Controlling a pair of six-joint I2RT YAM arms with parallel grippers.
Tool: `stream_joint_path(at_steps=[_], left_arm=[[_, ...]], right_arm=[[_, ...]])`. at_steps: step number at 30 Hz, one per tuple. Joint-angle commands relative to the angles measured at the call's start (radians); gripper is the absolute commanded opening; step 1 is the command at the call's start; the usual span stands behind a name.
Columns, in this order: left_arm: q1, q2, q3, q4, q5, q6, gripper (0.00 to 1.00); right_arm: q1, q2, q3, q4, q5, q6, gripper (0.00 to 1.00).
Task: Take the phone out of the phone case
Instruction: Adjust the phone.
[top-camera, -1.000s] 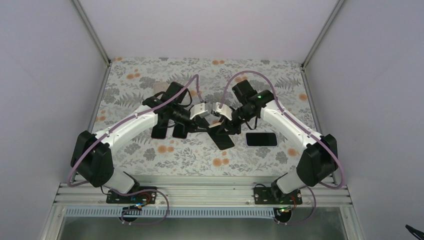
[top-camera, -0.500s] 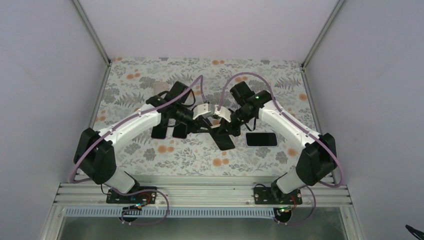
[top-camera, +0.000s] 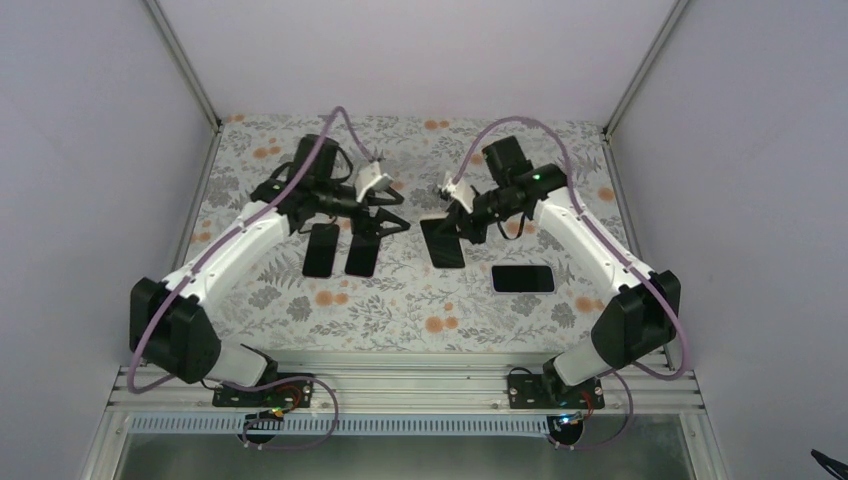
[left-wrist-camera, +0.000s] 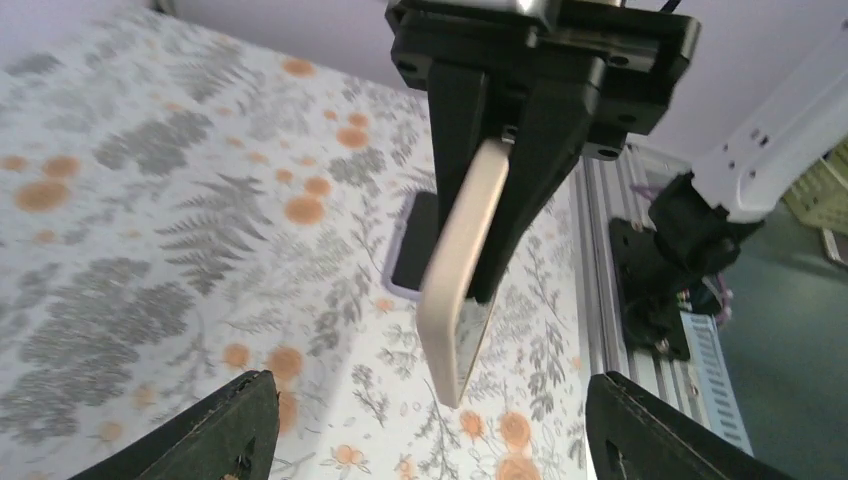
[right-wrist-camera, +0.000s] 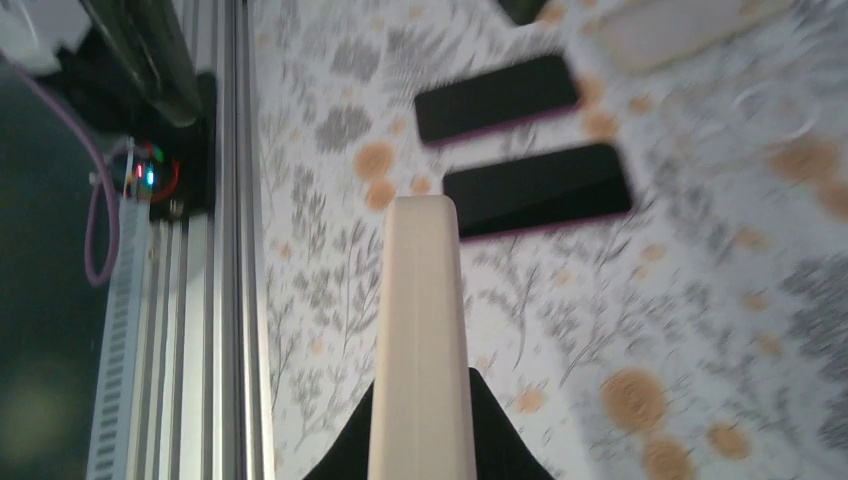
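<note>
Nearest the arm bases, on the right, a lone dark phone (top-camera: 522, 278) is seen lying flat, screen up, on the flowered table (top-camera: 400, 310). A little farther, on the left, a second flat phone (top-camera: 320, 250) and a third flat phone (top-camera: 360, 255) are laid side by side, with a small gap between them. Purple rims are shown on both in the right wrist view.

Between these groups, over the middle of the table, the task's phone (top-camera: 443, 243) is held clear of the surface by the right gripper (top-camera: 460, 224). The jaws are closed narrowly on its two flat faces. From the left wrist it is seen edge-on and tilted, a pale beige edge hanging below the black fingers. Whether the case is around it cannot be told.

Slightly farther back and to the left, the left gripper (top-camera: 385, 220) is raised. Its fingers (left-wrist-camera: 235, 425) are spread wide, with nothing gripped, clear of the held phone.
</note>
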Motion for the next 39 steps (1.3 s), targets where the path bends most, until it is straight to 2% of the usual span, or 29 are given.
stream_joint_path(at_steps=[1, 5, 9, 15, 18, 27, 39], left_arm=[[0.047, -0.095, -0.003, 0.079, 0.062, -0.056, 0.77], [0.077, -0.11, 0.025, 0.051, 0.09, -0.072, 0.78], [0.083, -0.124, 0.03, 0.033, 0.132, -0.07, 0.78], [0.083, -0.13, 0.036, 0.06, 0.19, -0.092, 0.73], [0.083, -0.126, 0.029, 0.09, 0.223, -0.124, 0.68], [0.083, -0.112, 0.031, 0.179, 0.281, -0.226, 0.49], [0.078, -0.131, -0.002, 0.234, 0.312, -0.266, 0.47]], right_arm=[[-0.051, -0.035, 0.132, 0.108, -0.187, 0.105, 0.04], [-0.101, -0.033, 0.204, 0.193, -0.315, 0.211, 0.04], [-0.136, -0.047, 0.226, 0.37, -0.425, 0.402, 0.04], [-0.196, -0.069, 0.226, 0.679, -0.589, 0.708, 0.04], [-0.197, -0.085, 0.194, 0.776, -0.628, 0.813, 0.04], [-0.197, -0.133, 0.121, 0.851, -0.621, 0.898, 0.04], [-0.194, -0.165, 0.013, 0.974, -0.608, 1.006, 0.04]])
